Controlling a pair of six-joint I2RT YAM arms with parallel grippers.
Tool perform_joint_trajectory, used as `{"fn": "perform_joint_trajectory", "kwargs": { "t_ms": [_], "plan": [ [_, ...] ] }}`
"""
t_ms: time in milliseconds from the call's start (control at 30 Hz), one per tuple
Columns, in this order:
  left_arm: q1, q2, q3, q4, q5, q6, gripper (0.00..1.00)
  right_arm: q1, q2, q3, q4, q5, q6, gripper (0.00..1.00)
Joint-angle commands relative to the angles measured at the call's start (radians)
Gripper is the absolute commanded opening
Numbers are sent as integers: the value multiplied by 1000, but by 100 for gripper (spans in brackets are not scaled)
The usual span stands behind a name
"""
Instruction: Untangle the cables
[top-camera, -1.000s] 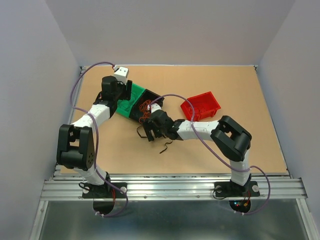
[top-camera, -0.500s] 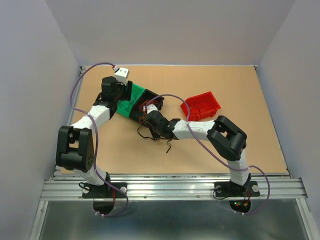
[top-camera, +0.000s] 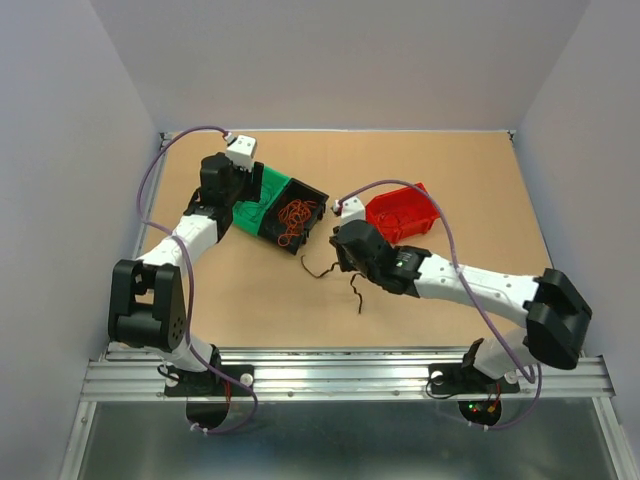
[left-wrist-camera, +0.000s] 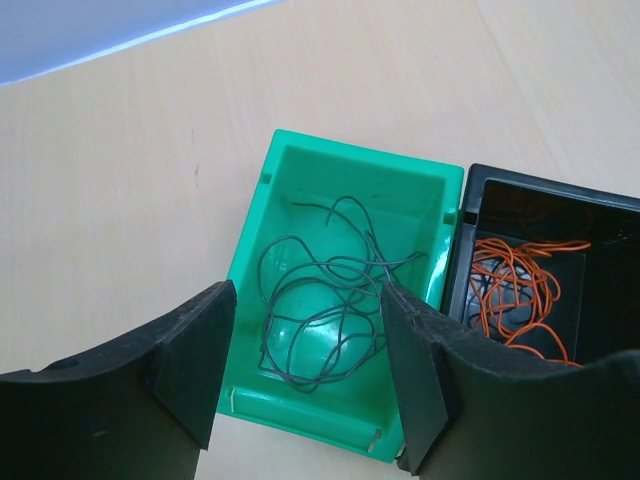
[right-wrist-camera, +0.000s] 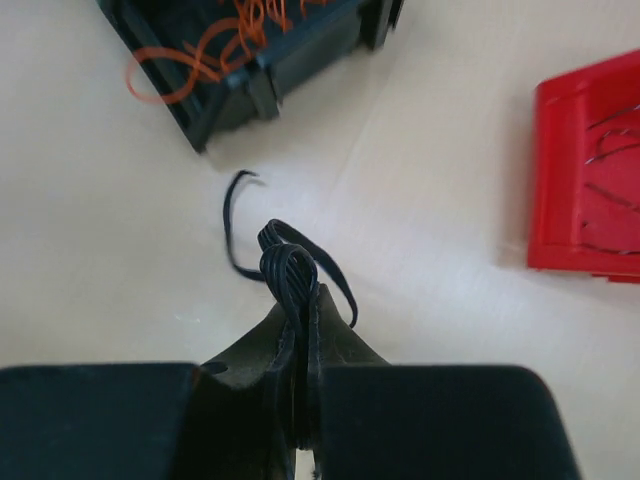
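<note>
A tangle of orange cables (top-camera: 295, 215) lies in the black bin (top-camera: 318, 196), also seen in the left wrist view as orange cables (left-wrist-camera: 515, 290). A thin dark cable (left-wrist-camera: 330, 310) is coiled in the green bin (left-wrist-camera: 300, 180). My left gripper (left-wrist-camera: 305, 340) hovers open above the green bin, with nothing between its fingers. My right gripper (right-wrist-camera: 303, 300) is shut on a looped black cable (right-wrist-camera: 290, 262) above the table in front of the black bin. The cable's ends (top-camera: 355, 293) trail down below the right gripper (top-camera: 347, 262).
A red bin (top-camera: 403, 212) with a few thin wires stands right of the black bin, close behind the right wrist. It shows at the right edge of the right wrist view as the red bin (right-wrist-camera: 590, 170). Grey walls enclose the table on three sides.
My right gripper has shut on the black cable and drawn it away from the black bin, rightwards and upwards. The right arm has drawn back. The left arm barely moved.
</note>
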Motion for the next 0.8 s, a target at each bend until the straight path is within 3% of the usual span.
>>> {"fn": "perform_joint_trajectory", "kwargs": {
  "t_ms": [0, 267, 500, 767],
  "plan": [
    [-5, -55, -17, 47, 18, 13, 71, -33, -120, 43, 47, 102, -23, 1],
    [-15, -96, -49, 66, 35, 20, 71, -183, -195, 139, 161, -109, -182, 1],
    [-19, -104, -57, 70, 32, 24, 71, -482, -105, 242, 162, -418, -172, 1],
    [-30, -106, -62, 69, 29, 33, 71, -682, -48, 120, 319, -805, -253, 1]
  ]
}}
